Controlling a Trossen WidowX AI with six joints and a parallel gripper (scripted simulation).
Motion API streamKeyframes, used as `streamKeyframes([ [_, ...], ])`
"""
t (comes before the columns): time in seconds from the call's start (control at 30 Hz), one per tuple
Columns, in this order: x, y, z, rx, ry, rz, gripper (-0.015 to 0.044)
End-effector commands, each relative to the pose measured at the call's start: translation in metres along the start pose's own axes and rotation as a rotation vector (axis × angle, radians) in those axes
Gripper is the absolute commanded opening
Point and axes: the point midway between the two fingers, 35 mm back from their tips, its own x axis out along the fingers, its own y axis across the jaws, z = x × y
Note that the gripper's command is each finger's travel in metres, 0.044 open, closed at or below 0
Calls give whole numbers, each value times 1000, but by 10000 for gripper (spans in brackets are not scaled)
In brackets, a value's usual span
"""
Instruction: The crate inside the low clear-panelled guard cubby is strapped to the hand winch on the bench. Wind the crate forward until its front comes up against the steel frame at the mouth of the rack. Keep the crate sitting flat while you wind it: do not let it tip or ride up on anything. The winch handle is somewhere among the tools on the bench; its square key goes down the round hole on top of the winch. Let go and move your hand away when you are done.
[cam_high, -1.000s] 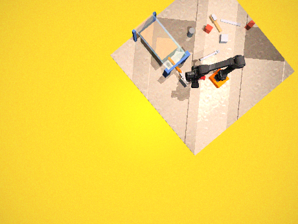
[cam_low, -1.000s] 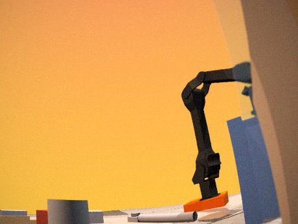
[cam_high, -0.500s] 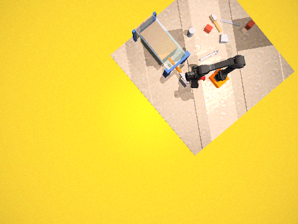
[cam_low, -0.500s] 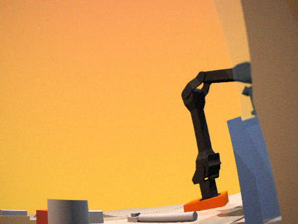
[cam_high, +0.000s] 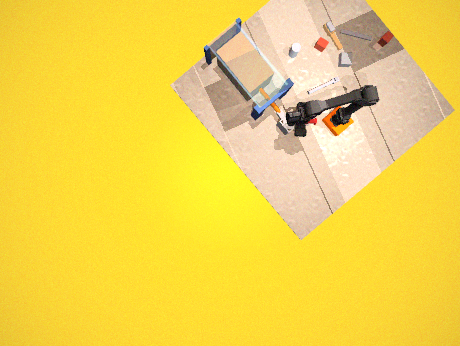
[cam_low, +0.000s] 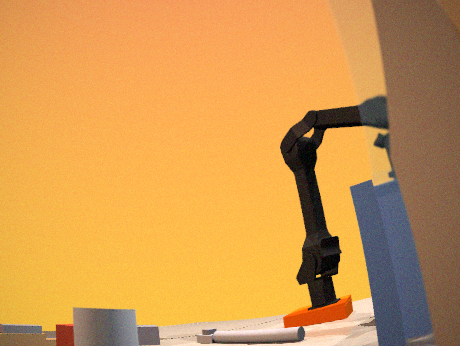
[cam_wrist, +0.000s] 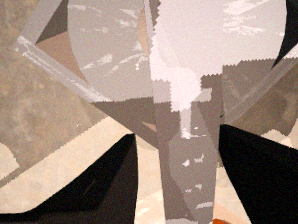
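Gripper open at the winch.

Left to right: the crate (cam_high: 245, 65) sits in the cubby, apart from the blue front frame (cam_high: 282, 92) (cam_low: 387, 250); the orange strap (cam_high: 270, 99) runs to the winch (cam_high: 284, 126); the gripper's (cam_high: 299, 130) (cam_low: 392, 174) (cam_wrist: 177, 134) jaws are spread around a grey bar (cam_wrist: 192, 175).

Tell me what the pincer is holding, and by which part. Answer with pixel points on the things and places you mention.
Nothing is held: the pincer (cam_high: 294, 120) (cam_low: 392, 174) (cam_wrist: 177, 133) is open around a grey bar (cam_wrist: 192, 165), with a visible gap between the bar and one finger.
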Motion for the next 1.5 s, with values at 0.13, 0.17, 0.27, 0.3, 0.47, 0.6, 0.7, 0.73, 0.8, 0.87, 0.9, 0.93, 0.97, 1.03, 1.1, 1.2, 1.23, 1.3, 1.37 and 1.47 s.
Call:
streamKeyframes([
  [0.13, 0, -3, 0, 4, 1, -15, 394],
  [0.17, 0, -3, 0, 4, 1, -15, 420],
  [0.27, 0, -3, 0, 4, 1, -15, 440],
  [0.3, 0, -3, 0, 4, 1, -15, 440],
  [0.47, -32, -1, 4, 3, -27, -13, 440],
  [0.6, -82, 1, 1, 1, -69, -9, 440],
  [0.7, -119, 0, -8, 0, -100, -5, 440],
  [0.73, -125, 0, -9, 0, -105, -5, 440],
  [0.8, -127, -1, -10, 0, -107, -4, 440],
  [0.87, -127, -1, -10, 0, -107, -4, 440],
  [0.9, -127, -1, -10, 0, -107, -4, 440],
  [0.93, -127, -1, -10, 0, -107, -4, 440],
  [0.97, -127, -1, -10, 0, -107, -4, 440],
  [1.03, -127, -1, -10, 0, -107, -4, 440],
  [1.1, -127, -1, -10, 0, -107, -4, 440],
  [1.2, -127, -1, -10, 0, -107, -4, 440],
  [1.23, -127, -1, -10, 0, -107, -4, 440],
  [1.3, -125, 0, -10, -5, -103, -2, 440],
  [1.37, -125, 0, -10, -5, -103, -2, 387],
  [1.47, -125, 0, -10, -5, -103, -2, 309],
])
